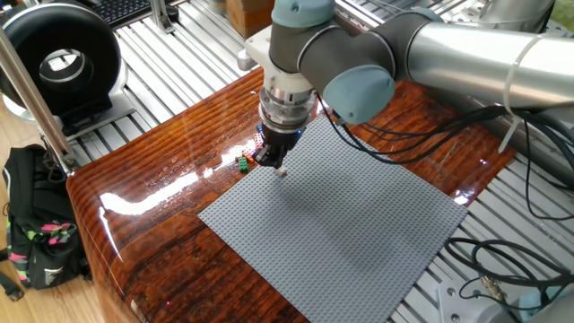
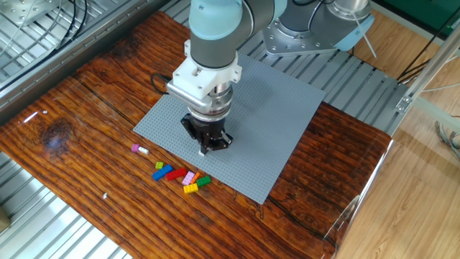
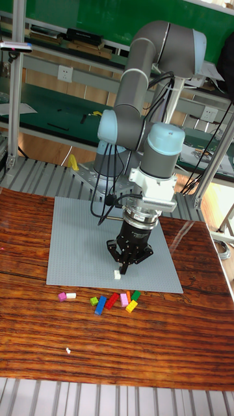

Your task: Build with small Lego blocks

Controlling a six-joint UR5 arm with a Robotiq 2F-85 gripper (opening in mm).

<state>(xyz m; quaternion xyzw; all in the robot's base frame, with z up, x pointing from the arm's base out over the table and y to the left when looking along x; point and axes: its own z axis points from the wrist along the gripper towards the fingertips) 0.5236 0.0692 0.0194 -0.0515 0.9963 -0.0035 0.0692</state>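
A white brick [image 3: 117, 275] lies below the closed gripper [image 2: 205, 146] on the grey baseplate [image 2: 280, 115].
Its underside is hidden; loose coloured bricks [image 2: 180, 177] are seen beside the baseplate's edge.

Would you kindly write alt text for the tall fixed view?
A grey robot arm's pincer hovers over a white Lego block just inside the near edge of a grey baseplate. A row of loose coloured blocks lies on the wooden table in front.

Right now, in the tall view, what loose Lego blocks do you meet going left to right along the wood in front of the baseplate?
Pink block → white block → small green block → blue block → red block → light pink block → orange block → yellow block → dark green block.
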